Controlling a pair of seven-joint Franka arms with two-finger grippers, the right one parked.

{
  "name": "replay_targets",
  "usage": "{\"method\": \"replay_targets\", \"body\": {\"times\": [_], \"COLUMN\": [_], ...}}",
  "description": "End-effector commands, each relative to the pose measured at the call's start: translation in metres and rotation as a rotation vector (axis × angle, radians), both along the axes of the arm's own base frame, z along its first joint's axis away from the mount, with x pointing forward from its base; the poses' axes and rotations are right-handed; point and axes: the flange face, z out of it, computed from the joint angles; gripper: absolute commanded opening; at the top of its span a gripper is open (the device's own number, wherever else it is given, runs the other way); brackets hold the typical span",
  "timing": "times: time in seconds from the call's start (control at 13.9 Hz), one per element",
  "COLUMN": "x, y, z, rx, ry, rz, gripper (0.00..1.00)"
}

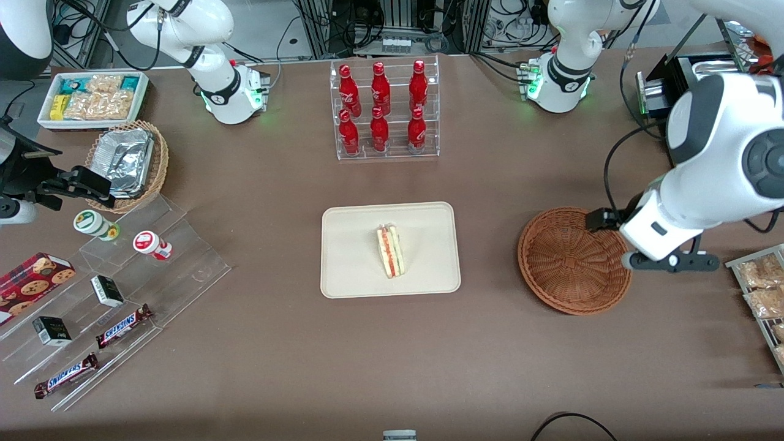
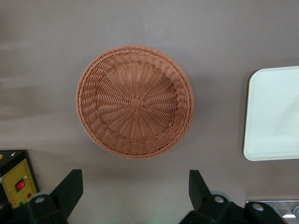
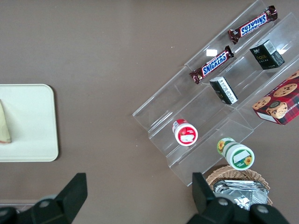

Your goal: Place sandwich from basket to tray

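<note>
The sandwich (image 1: 391, 251), a white wedge with red and green filling, lies in the middle of the cream tray (image 1: 355, 245) at the table's centre. The round reddish-brown wicker basket (image 1: 572, 260) sits beside the tray toward the working arm's end and holds nothing. My left gripper (image 1: 670, 262) hangs high over the table at the basket's outer edge. In the left wrist view the gripper (image 2: 134, 186) is open, with only bare table between its black fingers (image 2: 70, 186). That view also shows the basket (image 2: 134, 100) and a corner of the tray (image 2: 273, 112).
A clear rack of red bottles (image 1: 386, 110) stands farther from the front camera than the tray. Toward the parked arm's end are an acrylic stand with snacks (image 1: 122, 288), a tan basket of foil trays (image 1: 125, 162) and a white bin (image 1: 92, 98). Snack packets (image 1: 762, 288) lie near the working arm.
</note>
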Motion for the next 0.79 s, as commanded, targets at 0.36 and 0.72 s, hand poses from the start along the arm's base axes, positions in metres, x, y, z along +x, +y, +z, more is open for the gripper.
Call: {"method": "replay_targets", "body": {"times": [0.36,0.72], "x": [-0.075,-0.103], "y": [0.055,0.064], "z": [0.065,0.09], "rx": [0.02,0.004], "ry": [0.023,0.066], "rz": [-0.007,-0.003], "gripper": [1.0,1.0]}}
